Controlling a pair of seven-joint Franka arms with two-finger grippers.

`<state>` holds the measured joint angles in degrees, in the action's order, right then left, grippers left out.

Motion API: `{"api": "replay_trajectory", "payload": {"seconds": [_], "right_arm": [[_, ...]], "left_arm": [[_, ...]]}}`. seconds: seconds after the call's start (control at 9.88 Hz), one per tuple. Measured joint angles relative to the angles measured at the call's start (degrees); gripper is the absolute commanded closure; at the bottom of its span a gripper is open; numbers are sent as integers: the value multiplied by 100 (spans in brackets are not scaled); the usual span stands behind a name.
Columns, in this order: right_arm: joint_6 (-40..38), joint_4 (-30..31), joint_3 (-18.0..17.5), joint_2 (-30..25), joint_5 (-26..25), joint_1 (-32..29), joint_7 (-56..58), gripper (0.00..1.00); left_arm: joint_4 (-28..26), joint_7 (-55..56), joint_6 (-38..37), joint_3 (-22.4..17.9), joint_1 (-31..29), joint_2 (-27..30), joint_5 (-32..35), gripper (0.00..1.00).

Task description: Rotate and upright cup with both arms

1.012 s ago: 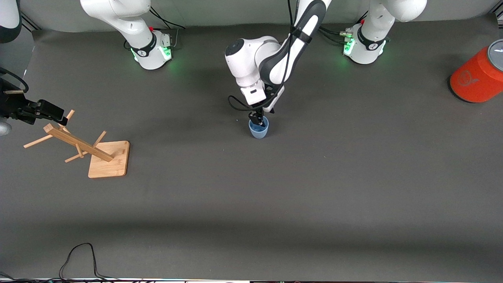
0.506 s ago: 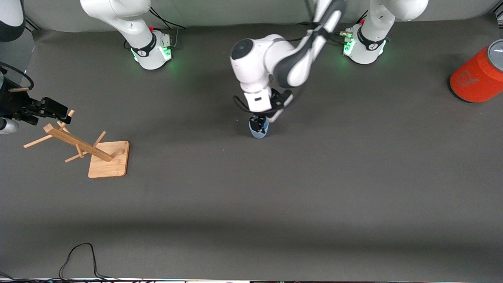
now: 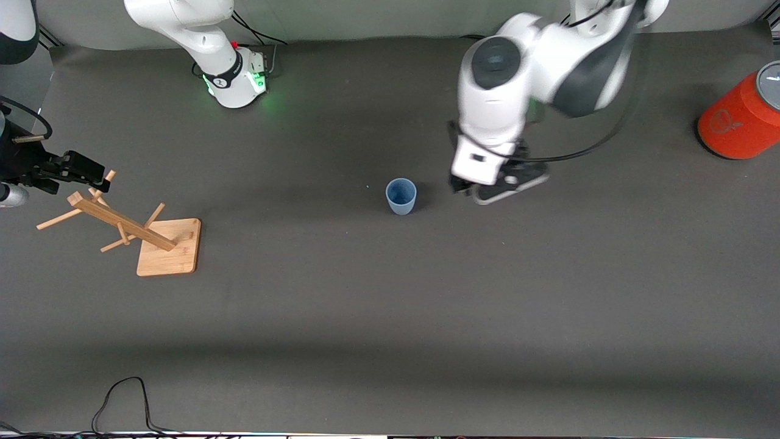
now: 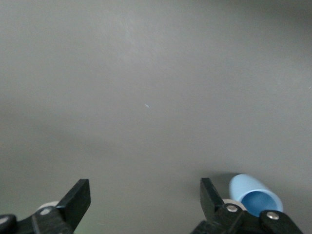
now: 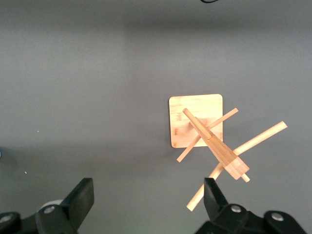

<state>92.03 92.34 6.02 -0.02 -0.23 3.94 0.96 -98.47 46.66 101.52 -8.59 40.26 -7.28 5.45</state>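
The cup now stands alone on the grey surface, near the middle of the front view. It is upright, with its open mouth facing up. A second ago the left end effector was right down at the cup, with its fingers at the rim. Half a second ago it was still over the cup. Now it has let go and pulled away, and it hangs over bare surface beside the cup, a bit toward the right of the picture. In the left wrist view its fingers are wide apart with nothing between them, and the cup shows in the lower right corner.

The right end effector waits at the left edge of the front view, over the wooden rack. Its fingers are wide apart and hold nothing. It has barely moved.

The orange can sits at the right edge, well apart from the cup.

I think the job is about done. The cup stands by itself and did not tip when the left arm let go.
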Motion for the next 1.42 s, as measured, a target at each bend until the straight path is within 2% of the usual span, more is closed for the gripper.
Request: {"api": "replay_trajectory", "payload": {"seconds": [0.2, 0.4, 0.61, 0.81, 1.21, 1.42], "right_arm": [[0, 4, 45, 2, 0, -6, 0, 0], [0, 8, 47, 4, 0, -6, 0, 0], [0, 12, 48, 4, 0, -6, 0, 0], [0, 15, 48, 4, 0, -2, 0, 0], [0, 17, 48, 4, 0, -1, 0, 0], [0, 17, 48, 4, 0, 0, 0, 0]], "left_arm": [[-13, -1634, -253, -15, -834, 416, -4, 0], [-31, -2577, -313, -26, -1584, 678, -3, 0], [-34, -3129, -414, -24, -2098, 852, -4, 0], [-22, -3588, -818, -13, -2512, 1036, -24, 0], [-10, -5178, -1232, 30, -3552, 1343, -267, 0], [-13, -5232, -1252, 467, -3763, 1477, -447, 0]]}}
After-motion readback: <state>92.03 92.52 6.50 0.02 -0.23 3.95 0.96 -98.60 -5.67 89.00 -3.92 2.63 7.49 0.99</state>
